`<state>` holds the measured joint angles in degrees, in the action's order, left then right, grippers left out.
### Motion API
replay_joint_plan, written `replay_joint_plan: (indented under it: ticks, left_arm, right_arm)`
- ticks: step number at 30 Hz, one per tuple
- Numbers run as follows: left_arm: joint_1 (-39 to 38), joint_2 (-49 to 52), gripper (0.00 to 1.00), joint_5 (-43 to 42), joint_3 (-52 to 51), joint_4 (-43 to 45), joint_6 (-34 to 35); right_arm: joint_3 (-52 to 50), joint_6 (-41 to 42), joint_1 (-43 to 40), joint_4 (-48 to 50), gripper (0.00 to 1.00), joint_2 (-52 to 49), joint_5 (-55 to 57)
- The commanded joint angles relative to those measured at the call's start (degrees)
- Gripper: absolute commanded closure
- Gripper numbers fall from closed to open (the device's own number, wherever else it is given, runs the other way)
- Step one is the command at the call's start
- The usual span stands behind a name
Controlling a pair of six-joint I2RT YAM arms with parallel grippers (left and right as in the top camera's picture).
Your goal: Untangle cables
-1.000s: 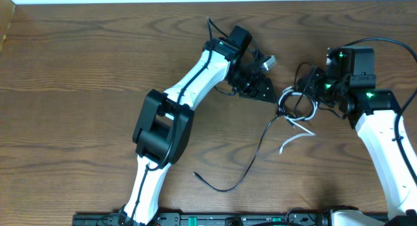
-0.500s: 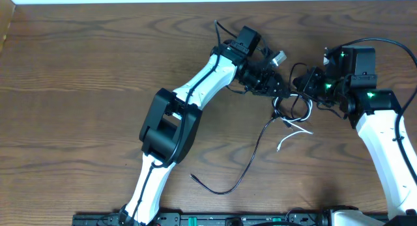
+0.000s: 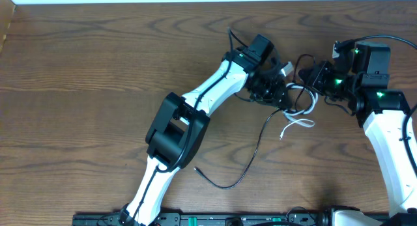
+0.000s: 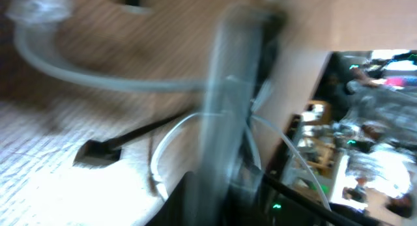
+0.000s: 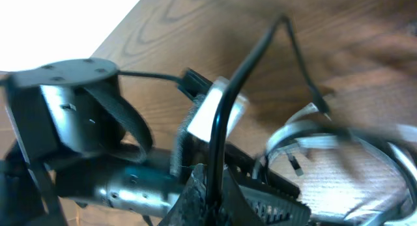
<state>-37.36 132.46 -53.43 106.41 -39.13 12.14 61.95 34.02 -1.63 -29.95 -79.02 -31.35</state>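
Note:
The white cable (image 3: 305, 103) lies in loops between the two arms, with a loose tail (image 3: 296, 124) below them. The black cable (image 3: 257, 148) runs from that knot down and left to a free end (image 3: 199, 173). My left gripper (image 3: 281, 94) is pushed into the loops and looks shut on the white cable (image 4: 163, 144); its wrist view is badly blurred. My right gripper (image 5: 212, 177) is shut on the black cable (image 5: 251, 63), which rises straight out of its jaws. In the overhead view the right gripper (image 3: 311, 79) sits just right of the knot.
A small white camera (image 3: 285, 68) sticks up beside the left wrist, also seen in the right wrist view. The two grippers are very close together. The table's far edge (image 3: 195, 2) runs along the top.
The left arm has swung right into the tangle and its jaws have closed. The knot and the black cable's tail shifted up and right. The right arm drifted slightly right.

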Motion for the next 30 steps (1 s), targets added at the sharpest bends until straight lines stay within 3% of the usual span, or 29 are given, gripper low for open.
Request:
replay_joint_plan:
  ticks: [1,6,9,14,22,30]
  left_arm:
    - [0.6,0.6,0.92,10.6,-0.1,-1.1,0.0]
    - [3.8,0.0,0.93,17.6,0.0,-1.2,-0.1]
    - [6.1,-1.1,0.93,17.5,0.0,-1.1,-0.1]
    - [8.5,-2.3,0.93,17.5,0.0,-1.1,0.0]
    - [8.7,-2.4,0.92,17.5,0.2,-0.9,0.0]
    - [8.7,-3.9,0.93,16.4,0.2,-1.1,0.0]
  right_arm:
    - [0.2,-1.6,-1.1,0.7,0.99,0.6,-3.7]
    - [0.7,-12.3,-4.3,2.4,0.99,3.2,-13.4]
    - [1.0,-19.8,-5.7,2.5,0.99,5.2,-20.1]
    - [1.0,-25.2,-5.8,2.8,0.99,8.9,-26.4]
    - [1.0,-26.0,-1.0,-1.3,0.99,9.2,-28.3]
    - [1.0,-26.0,6.4,-3.5,0.99,4.9,-21.0]
